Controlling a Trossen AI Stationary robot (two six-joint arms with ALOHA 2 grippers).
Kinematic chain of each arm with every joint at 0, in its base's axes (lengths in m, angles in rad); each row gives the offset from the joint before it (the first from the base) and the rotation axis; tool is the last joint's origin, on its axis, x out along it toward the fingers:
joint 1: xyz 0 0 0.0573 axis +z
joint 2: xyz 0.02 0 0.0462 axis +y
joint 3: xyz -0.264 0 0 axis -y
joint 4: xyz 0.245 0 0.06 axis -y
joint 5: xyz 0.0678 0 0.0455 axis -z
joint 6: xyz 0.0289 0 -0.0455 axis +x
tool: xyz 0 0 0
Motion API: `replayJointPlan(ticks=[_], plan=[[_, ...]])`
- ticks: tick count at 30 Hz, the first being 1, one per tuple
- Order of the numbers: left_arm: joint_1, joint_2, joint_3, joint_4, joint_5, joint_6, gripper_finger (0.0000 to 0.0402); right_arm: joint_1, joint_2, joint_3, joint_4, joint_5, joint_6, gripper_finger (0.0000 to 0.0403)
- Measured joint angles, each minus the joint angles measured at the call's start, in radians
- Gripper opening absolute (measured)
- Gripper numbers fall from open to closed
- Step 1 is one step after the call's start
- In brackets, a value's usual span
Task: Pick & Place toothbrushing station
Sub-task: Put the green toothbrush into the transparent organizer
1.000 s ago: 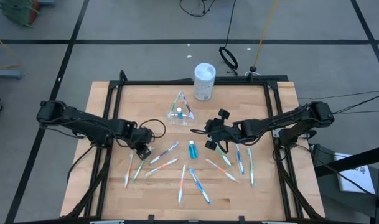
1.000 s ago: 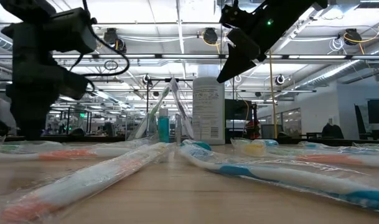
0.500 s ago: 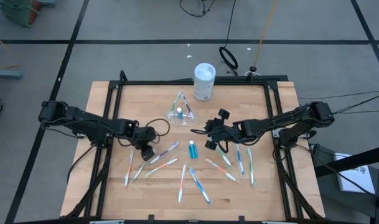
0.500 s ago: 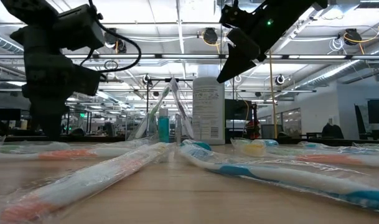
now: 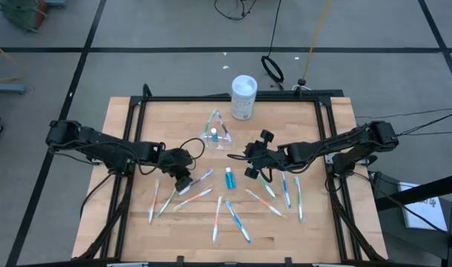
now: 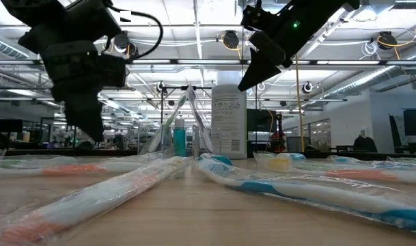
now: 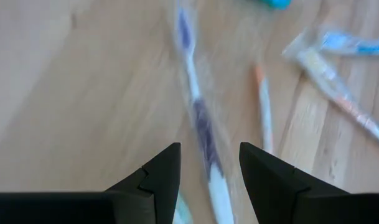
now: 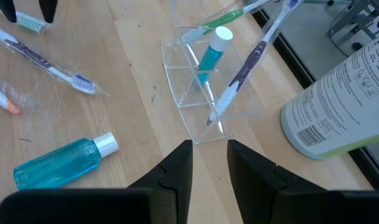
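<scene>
A clear plastic holder [image 5: 217,134] stands at the table's far middle, holding a small blue toothpaste tube [image 8: 209,56] and two toothbrushes [image 8: 245,65]. Several wrapped toothbrushes lie flat on the wood, among them a purple one [image 5: 198,180] that also shows in the left wrist view [image 7: 198,112]. A blue tube [image 5: 230,178] lies flat near the middle. My left gripper [image 5: 184,180] is open and empty just above the table, beside the purple toothbrush's near end [image 7: 209,155]. My right gripper [image 5: 249,162] hovers open and empty near the holder [image 8: 208,149].
A tall white cylindrical container [image 5: 243,96] stands at the far edge, right of the holder. More wrapped toothbrushes lie at the near left [image 5: 154,202], near middle [image 5: 237,221] and near right [image 5: 298,196]. A black frame [image 5: 211,99] borders the table.
My left gripper has gone toward the table's right edge, nearing the purple toothbrush, and stays just above the wood. My right gripper and the objects have kept still.
</scene>
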Motion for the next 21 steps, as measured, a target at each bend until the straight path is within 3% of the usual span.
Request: replayJointPlan(ticks=[3,7,12,17,21], plan=[[-0.007,0.000,0.000,-0.025,0.019,0.019,0.0170,0.000,0.000,0.000,0.000,0.000,0.000,0.0091],[-0.047,0.000,0.000,-0.082,0.031,-0.100,0.0170,0.000,0.000,0.000,0.000,0.000,0.000,0.0091],[-0.125,0.000,0.000,-0.203,0.040,-0.140,0.0170,0.000,0.000,0.000,0.000,0.000,0.000,0.0091],[-0.179,0.000,0.000,-0.250,-0.194,-0.167,0.0170,0.000,0.000,0.000,0.000,0.000,0.000,0.0091],[-0.192,0.000,0.000,-0.242,-0.272,-0.172,0.0170,0.000,0.000,0.000,0.000,0.000,0.000,0.0091]])
